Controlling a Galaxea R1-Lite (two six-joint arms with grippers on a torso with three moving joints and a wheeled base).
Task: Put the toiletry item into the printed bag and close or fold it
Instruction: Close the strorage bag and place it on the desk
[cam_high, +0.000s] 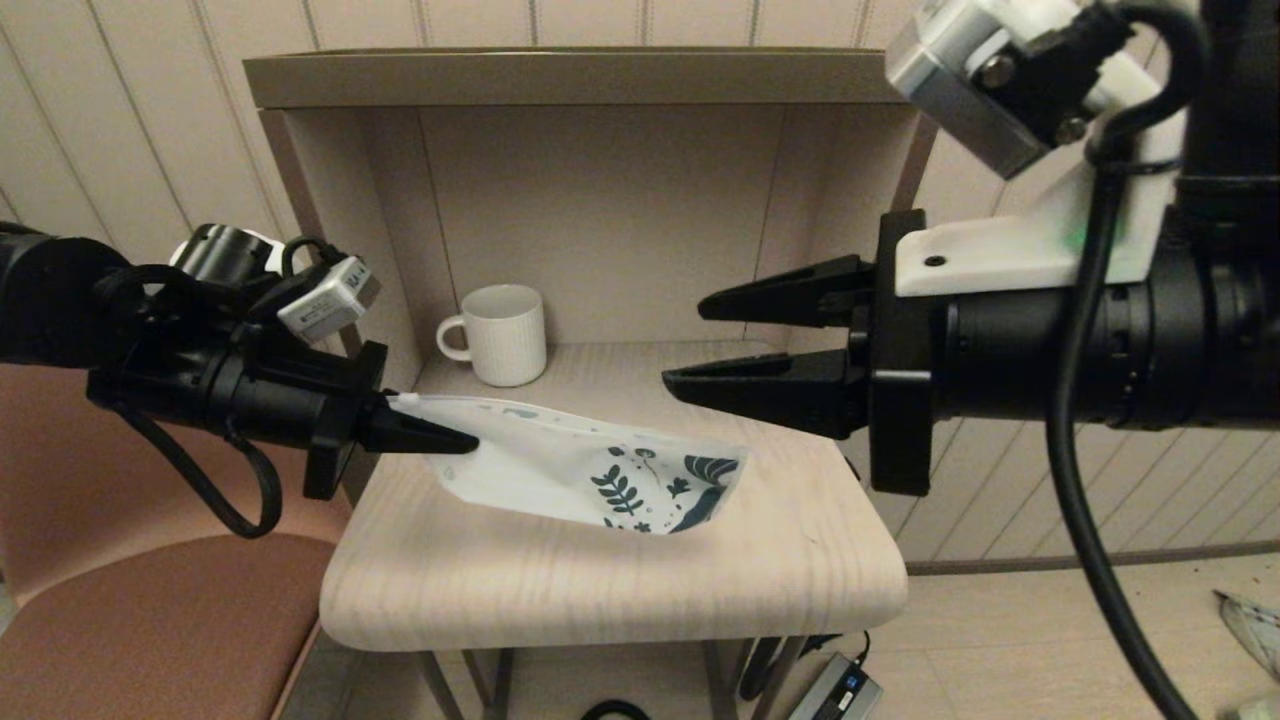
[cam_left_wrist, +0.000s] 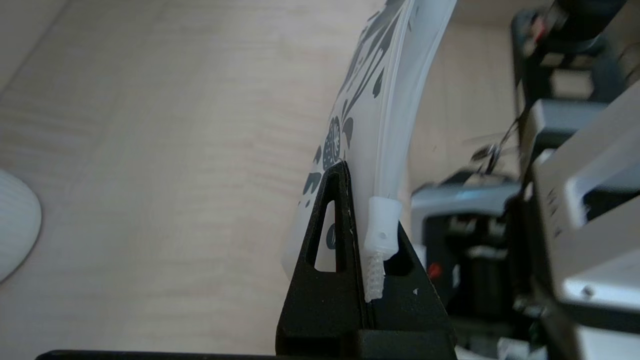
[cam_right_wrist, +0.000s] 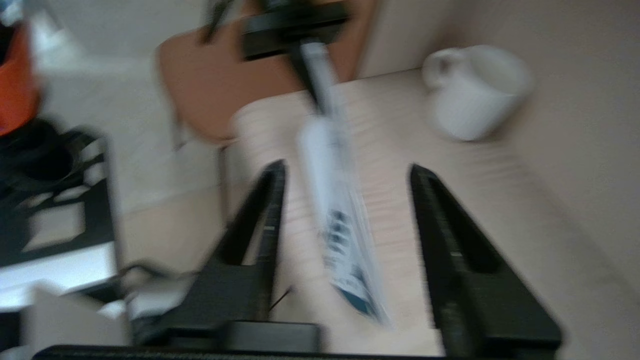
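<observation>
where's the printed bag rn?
Head view: printed bag hangs over the table's middle, pinched at its left end by the left hand, in front of the mug.

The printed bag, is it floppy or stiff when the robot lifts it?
Probably floppy: the printed bag, pinched at one end by the left gripper, sags toward the table. It looks thin and light. The smooth film might be slippery.

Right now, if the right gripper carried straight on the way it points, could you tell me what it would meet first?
Most likely the printed bag, which the left gripper holds up by one end. In the right wrist view it hangs between the right gripper's open jaws, ahead of them; in the head view they point just above it, so depth is uncertain.
</observation>
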